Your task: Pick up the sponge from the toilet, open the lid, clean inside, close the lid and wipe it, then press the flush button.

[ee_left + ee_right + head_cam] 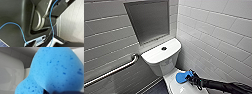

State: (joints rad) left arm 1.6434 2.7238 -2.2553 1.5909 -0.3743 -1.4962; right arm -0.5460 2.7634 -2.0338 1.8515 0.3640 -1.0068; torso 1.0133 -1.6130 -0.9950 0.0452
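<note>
The white toilet point(159, 58) stands in the corner. Its flush button point(164, 48) sits dark and round in the middle of the tank top. Below the tank, the white lid point(175, 87) lies down over the bowl. My right gripper point(190, 76) reaches in from the right and is shut on the bright blue sponge point(181, 77). It holds the sponge flat just above the back of the lid, close to the tank's front. Up close the sponge point(52, 72) is porous and speckled, with the white tank point(10, 72) behind it. My left gripper is open.
A steel grab bar point(114, 71) runs along the left tiled wall. A recessed grey niche point(149, 20) sits above the tank. The right tiled wall point(214, 37) stands close beside the toilet. Dark floor point(156, 88) shows left of the bowl. A blue cable point(51, 18) crosses my own dark body.
</note>
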